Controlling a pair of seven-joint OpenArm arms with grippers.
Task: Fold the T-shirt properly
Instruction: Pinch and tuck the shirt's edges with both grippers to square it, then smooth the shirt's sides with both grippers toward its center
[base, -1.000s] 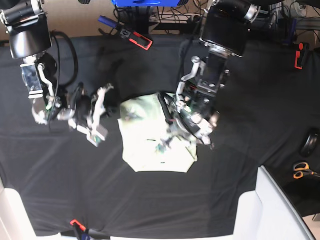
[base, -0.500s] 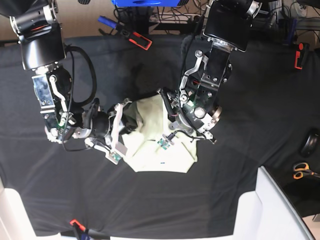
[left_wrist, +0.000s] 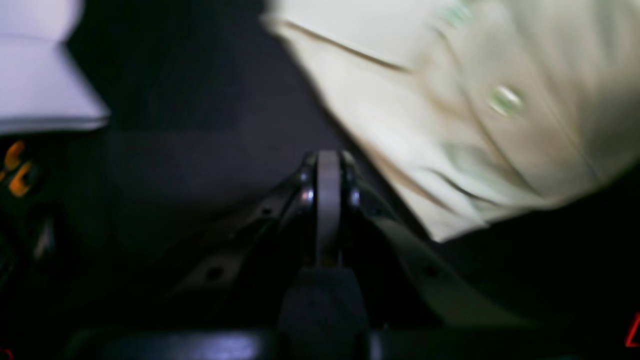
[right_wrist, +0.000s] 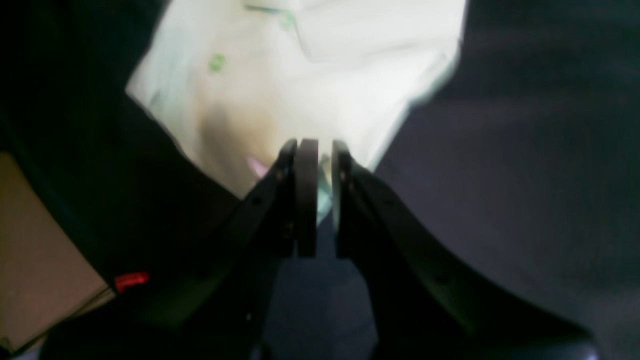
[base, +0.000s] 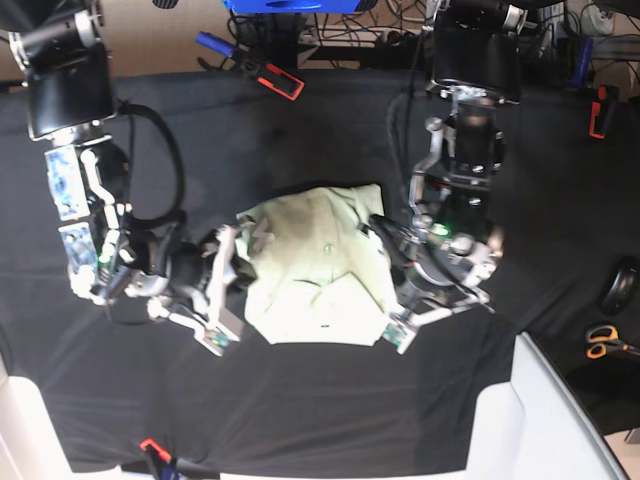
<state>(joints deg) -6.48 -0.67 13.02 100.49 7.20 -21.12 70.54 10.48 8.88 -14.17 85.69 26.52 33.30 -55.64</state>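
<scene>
Nearest the lens in the right wrist view, the right gripper (right_wrist: 318, 150) shows its two dark jaws drawn almost together with only a thin slot between them, and a sliver of pale cloth shows through that slot, but it is not pinched on an edge of the large pale mint-green soft cotton T-shirt (right_wrist: 300, 85). In the left wrist view the left gripper (left_wrist: 327, 165) has its jaws pressed flat against each other with nothing between them, its tips over the black cloth table covering (left_wrist: 190, 165) just beside the shirt's lower corner (left_wrist: 450, 230), not on it. From above, the T-shirt (base: 315, 275) lies near the middle of the black covering as a compact, already partly folded bundle, the right gripper (base: 232, 290) at its one side and the left gripper (base: 395, 330) near its opposite lower corner. The step in hand reads as finishing or tidying a fold. To do it well, an edge should be pinched and carried low and level across the bundle so the layers beneath do not drag, and laid so the hems line up before the cloth is released. The empty left gripper would help most by pressing down on the near corner to anchor it. Farther off, orange-handled scissors (base: 603, 341) lie well apart at the table's edge.
</scene>
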